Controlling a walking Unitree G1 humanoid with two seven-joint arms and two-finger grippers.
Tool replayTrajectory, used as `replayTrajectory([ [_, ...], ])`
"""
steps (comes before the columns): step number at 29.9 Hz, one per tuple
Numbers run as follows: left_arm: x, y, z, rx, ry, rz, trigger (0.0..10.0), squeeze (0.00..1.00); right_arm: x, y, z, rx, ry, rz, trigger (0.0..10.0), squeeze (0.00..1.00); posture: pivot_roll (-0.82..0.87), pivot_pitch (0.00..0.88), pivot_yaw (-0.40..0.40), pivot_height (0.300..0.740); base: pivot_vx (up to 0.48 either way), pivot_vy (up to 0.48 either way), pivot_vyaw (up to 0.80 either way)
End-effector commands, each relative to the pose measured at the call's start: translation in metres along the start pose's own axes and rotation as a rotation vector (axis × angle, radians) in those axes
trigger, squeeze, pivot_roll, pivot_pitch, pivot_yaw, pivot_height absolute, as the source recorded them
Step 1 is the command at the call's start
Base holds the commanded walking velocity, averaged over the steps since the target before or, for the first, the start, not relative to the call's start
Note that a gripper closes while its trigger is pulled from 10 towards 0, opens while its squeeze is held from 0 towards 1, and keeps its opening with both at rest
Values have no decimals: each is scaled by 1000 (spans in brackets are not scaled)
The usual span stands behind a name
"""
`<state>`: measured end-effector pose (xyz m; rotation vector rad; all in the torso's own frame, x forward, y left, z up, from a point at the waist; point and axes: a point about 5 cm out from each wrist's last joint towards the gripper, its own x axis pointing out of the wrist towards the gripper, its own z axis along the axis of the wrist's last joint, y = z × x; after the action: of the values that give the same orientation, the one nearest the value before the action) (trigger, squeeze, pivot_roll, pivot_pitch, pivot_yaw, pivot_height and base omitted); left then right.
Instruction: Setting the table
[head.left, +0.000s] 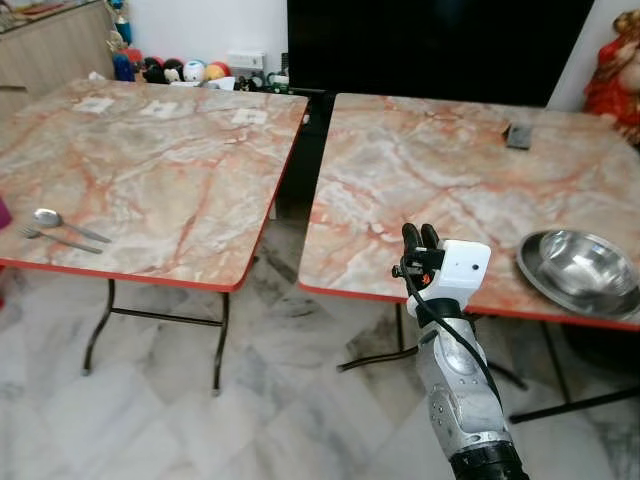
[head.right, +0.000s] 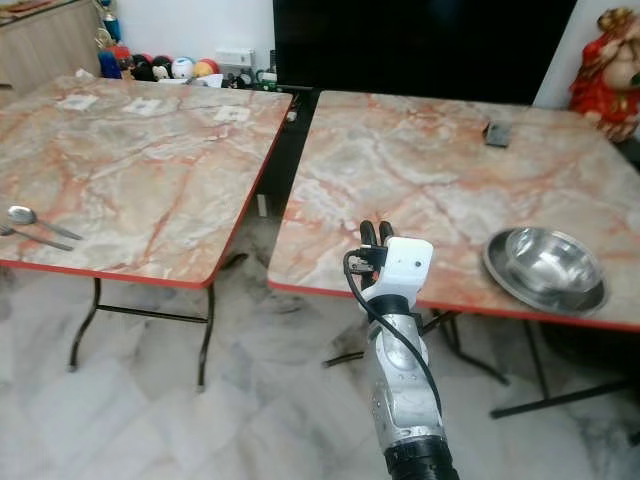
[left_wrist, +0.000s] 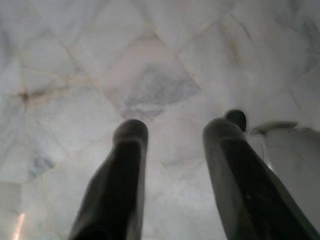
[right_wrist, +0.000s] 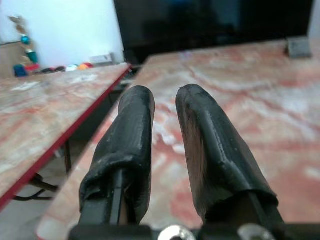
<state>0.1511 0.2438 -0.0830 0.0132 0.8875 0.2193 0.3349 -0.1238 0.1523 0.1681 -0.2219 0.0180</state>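
Fingers: right gripper (head.left: 421, 236) slightly apart, empty | steel bowl (head.left: 580, 268) on right table (head.left: 440, 170) | no legible writing

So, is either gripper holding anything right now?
No. The right gripper is raised over the right table, fingers empty; the left gripper hangs open over the floor.

right gripper (head.left: 421, 237): empty, over near table edge | steel bowl (head.left: 581, 268): well right of fingers | spoon (head.left: 58, 222), fork (head.left: 56, 239): far left
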Motion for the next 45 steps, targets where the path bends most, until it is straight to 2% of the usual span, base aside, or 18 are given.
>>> replayTrajectory([
  [1, -2, 6, -5, -5, 25, 19, 10000, 0, 1, 2, 2, 4, -10, 6, 10000, 0, 107, 126, -14, 740, 0, 480, 0],
  [45, -2, 6, -8, -22, 30, 25, 10000, 0, 4, 6, 1, 9, -6, 24, 10000, 0, 108, 151, -20, 740, 0, 470, 0],
])
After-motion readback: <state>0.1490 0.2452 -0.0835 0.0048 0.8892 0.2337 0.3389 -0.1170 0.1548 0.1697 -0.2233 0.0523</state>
